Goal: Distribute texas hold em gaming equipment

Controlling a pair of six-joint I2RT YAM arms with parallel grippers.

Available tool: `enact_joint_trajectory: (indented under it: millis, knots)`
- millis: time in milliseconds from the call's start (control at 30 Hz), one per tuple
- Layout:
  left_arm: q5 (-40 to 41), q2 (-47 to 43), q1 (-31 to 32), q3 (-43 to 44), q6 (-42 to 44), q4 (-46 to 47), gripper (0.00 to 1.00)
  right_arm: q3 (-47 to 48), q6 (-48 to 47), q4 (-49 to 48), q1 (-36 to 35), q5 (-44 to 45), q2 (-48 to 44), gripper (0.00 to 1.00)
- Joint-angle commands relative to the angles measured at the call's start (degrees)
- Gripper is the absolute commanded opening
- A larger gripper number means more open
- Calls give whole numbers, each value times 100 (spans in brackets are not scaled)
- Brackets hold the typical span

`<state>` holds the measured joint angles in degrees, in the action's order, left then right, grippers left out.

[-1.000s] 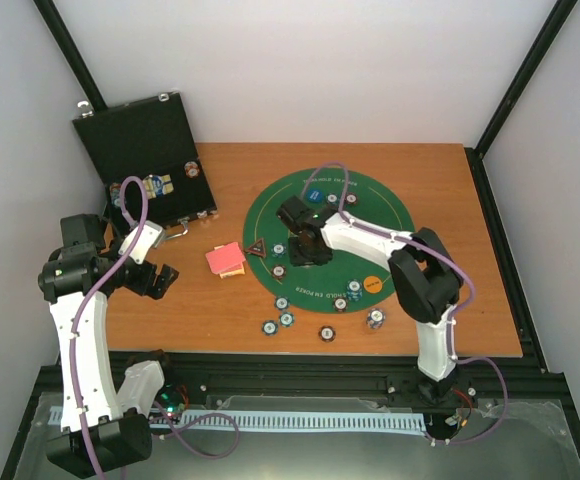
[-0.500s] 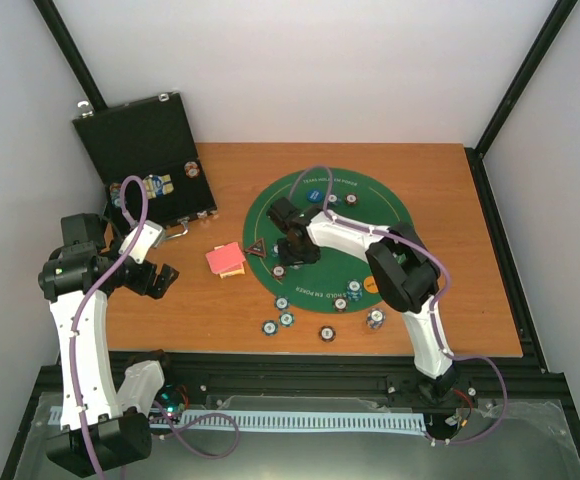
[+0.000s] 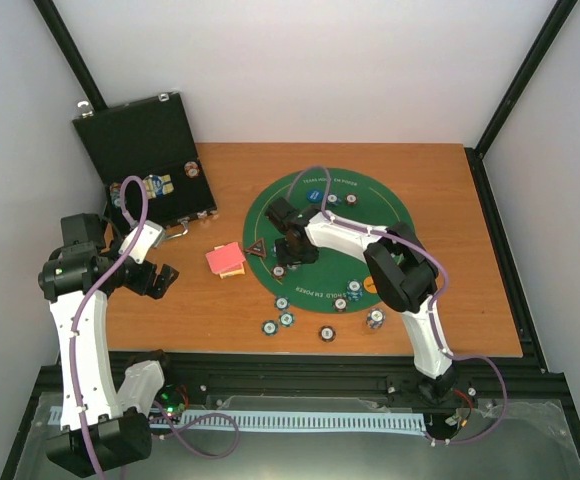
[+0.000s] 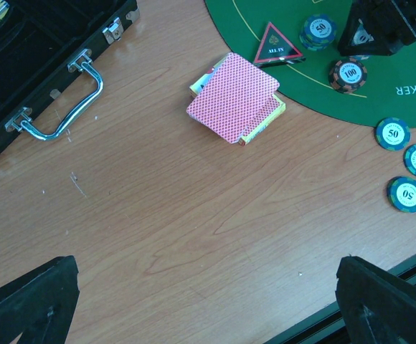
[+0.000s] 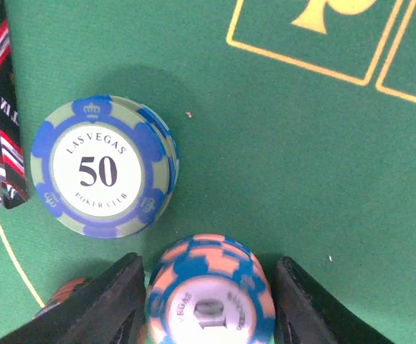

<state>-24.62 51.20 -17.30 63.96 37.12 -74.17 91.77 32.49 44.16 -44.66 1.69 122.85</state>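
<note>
The right gripper (image 3: 292, 246) reaches onto the left part of the green mat (image 3: 395, 215), its fingers (image 5: 107, 304) partly closed against the rim of an orange-and-blue chip (image 5: 208, 301). A blue 50 chip (image 5: 100, 168) lies just beyond it. The triangle marker (image 4: 278, 44) sits at the mat's left edge. The red-backed cards (image 4: 233, 97) lie on the bench between the mat and the black case (image 3: 140, 140). The left gripper (image 3: 155, 278) hangs wide open and empty over the bench's left side.

Bright, even light, soft shadows; the right wrist view blurs near its bottom edge.
</note>
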Motion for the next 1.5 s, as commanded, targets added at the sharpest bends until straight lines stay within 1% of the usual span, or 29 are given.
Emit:
enact_joint_trajectory:
  millis: [0,133,233,400,500,600,700,833,933,1100,1467]
  knots:
    - [-49,-52,-10,115,41,-27,100,54,-21,136,-42,87,-158,52]
    - [-101,-59,-13,143,41,-42,100,76,-49,248,-34,146,-402,58]
    - [-105,-70,-13,154,49,-55,100,-14,-43,303,-34,171,-649,58]
    - [-121,-53,-10,192,70,-71,100,-492,34,419,-34,305,-1500,58]
    - [-82,-64,-12,221,113,-88,100,-1106,233,504,-27,518,-2243,60]
    - [-114,-70,-17,239,131,-105,100,-1849,474,633,-10,686,-2994,64]
    - [-204,-35,-11,253,106,-124,100,-2588,745,778,39,753,-3808,66]
    - [-330,-17,-10,228,76,-148,100,-3390,1063,960,109,780,-4514,69]
    - [-367,-47,-11,166,80,-138,100,-3880,1279,1088,203,874,-4874,69]
    - [-351,-43,-10,135,92,-108,100,-4445,1478,1001,395,829,-5275,70]
    - [-393,22,-11,209,56,-101,100,-5097,1463,463,694,523,-5226,70]
